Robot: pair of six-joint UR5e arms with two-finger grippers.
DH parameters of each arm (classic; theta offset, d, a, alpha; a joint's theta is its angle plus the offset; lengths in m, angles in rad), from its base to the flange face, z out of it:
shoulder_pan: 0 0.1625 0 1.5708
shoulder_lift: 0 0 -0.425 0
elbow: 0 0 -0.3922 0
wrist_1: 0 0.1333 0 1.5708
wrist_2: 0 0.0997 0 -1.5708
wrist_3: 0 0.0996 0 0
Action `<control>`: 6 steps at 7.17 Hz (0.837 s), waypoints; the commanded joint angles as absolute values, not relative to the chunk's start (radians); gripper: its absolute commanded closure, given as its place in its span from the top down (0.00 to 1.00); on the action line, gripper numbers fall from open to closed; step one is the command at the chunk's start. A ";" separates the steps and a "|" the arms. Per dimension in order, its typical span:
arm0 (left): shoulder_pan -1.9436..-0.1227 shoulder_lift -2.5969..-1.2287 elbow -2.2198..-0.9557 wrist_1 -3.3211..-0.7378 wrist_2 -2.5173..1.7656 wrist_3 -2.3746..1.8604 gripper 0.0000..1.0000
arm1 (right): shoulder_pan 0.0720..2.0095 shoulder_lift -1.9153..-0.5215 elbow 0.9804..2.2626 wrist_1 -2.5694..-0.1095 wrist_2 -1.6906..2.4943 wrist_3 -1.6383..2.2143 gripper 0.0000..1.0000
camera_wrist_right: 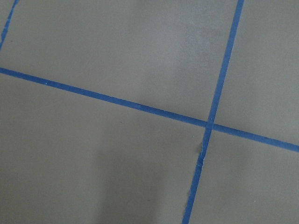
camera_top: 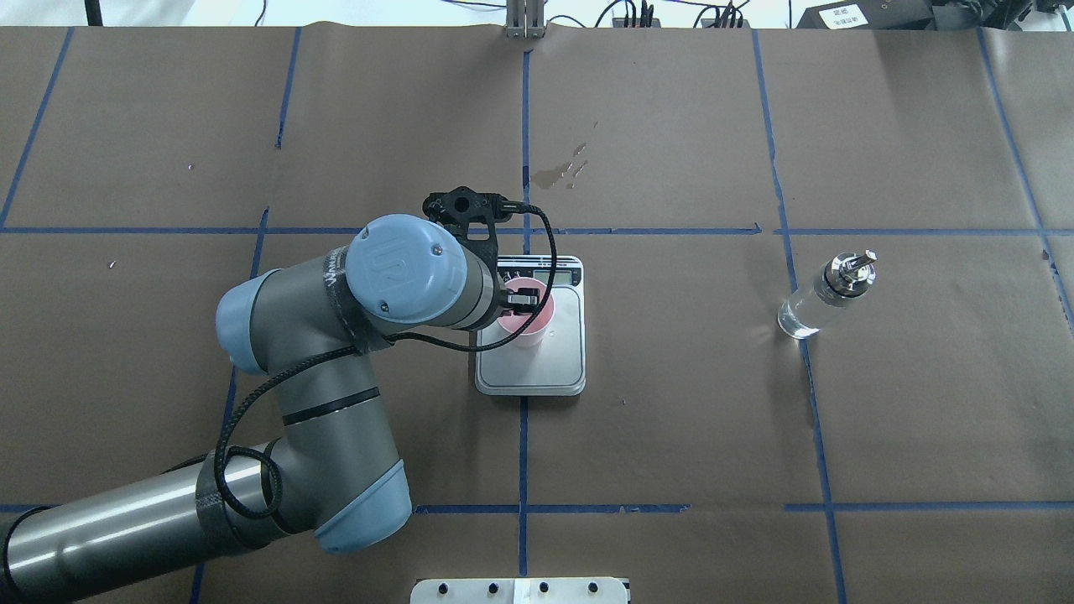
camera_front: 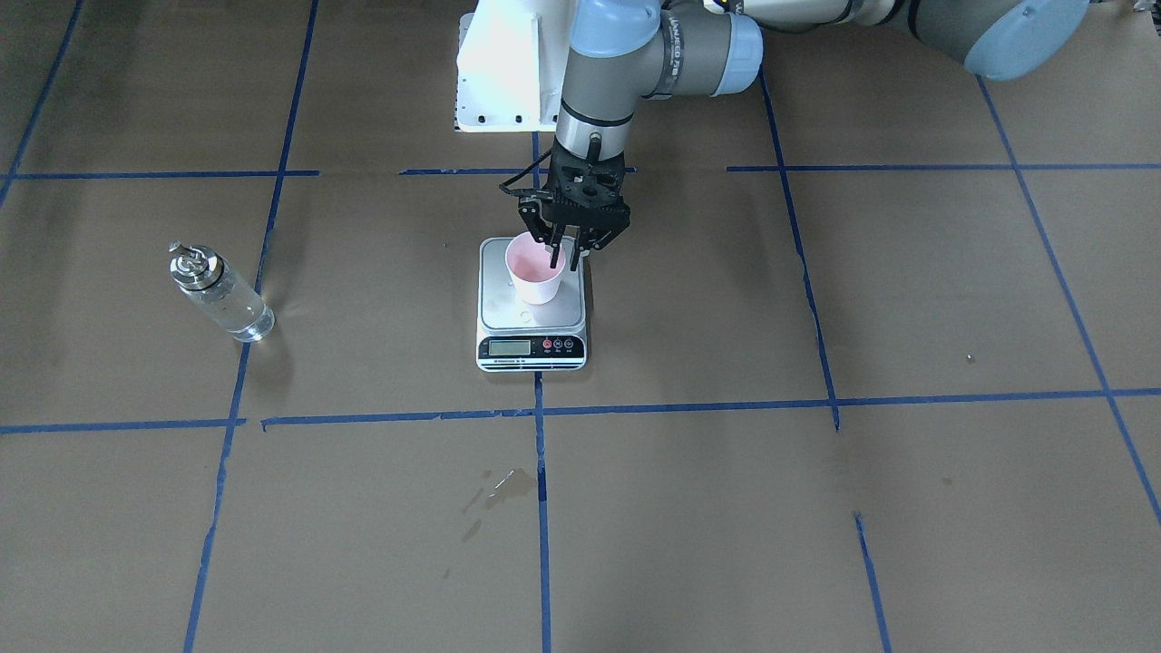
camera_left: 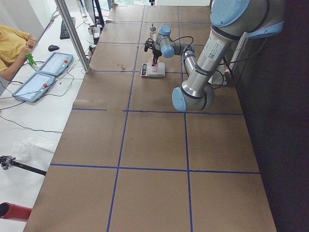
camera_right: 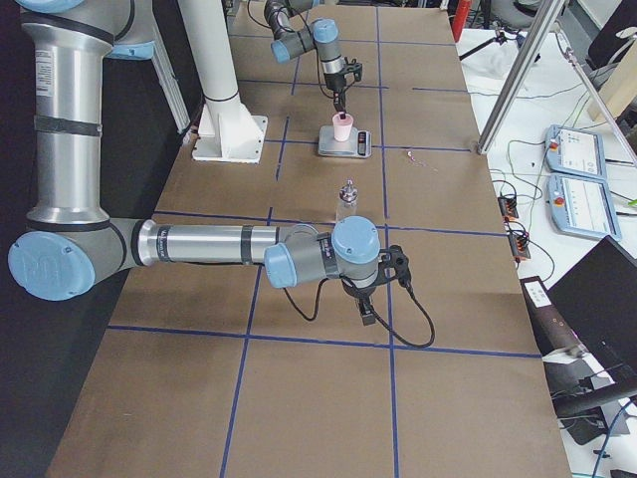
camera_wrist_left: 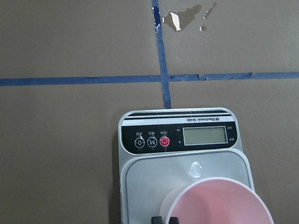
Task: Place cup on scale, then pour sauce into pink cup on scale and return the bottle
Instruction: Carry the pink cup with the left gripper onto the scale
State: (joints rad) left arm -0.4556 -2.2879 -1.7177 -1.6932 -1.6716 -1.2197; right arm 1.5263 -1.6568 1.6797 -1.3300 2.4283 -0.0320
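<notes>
The pink cup stands upright on the scale at mid-table, toward the platform's back corner. My left gripper comes down from above and is opening to let go of the cup's rim, one finger inside and one outside. The left wrist view shows the cup at the bottom, behind the scale's display strip. Holding clear sauce, the bottle stands alone far off on my right side, also seen as bottle. My right gripper hovers over bare table near the bottle; I cannot tell its state.
A wet stain marks the brown paper beyond the scale. The white arm mount sits at the robot's edge. Blue tape lines grid the table. A seated person and two tablets are at a side desk.
</notes>
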 commanded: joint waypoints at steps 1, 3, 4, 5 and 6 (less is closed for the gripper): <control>-0.459 -2.273 -1.755 -1.689 -1.664 -1.204 1.00 | 1.526 -1.658 1.681 -1.330 2.428 -0.032 1.00; -0.485 -2.218 -1.833 -1.666 -1.670 -1.122 1.00 | 1.526 -1.658 1.684 -1.328 2.430 -0.031 1.00; -0.541 -2.217 -1.891 -1.582 -1.674 -1.042 1.00 | 1.526 -1.661 1.690 -1.328 2.430 -0.031 1.00; -0.589 -2.200 -1.923 -1.531 -1.689 -0.969 1.00 | 1.526 -1.666 1.700 -1.328 2.430 -0.023 1.00; -0.666 -2.151 -1.942 -1.528 -1.768 -0.865 1.00 | 1.526 -1.681 1.719 -1.330 2.430 -0.017 1.00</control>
State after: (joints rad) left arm -0.5847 -2.1951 -1.9078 -1.5580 -1.7028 -0.9796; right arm 1.5263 -1.6675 1.7001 -1.3288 2.4298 -0.0242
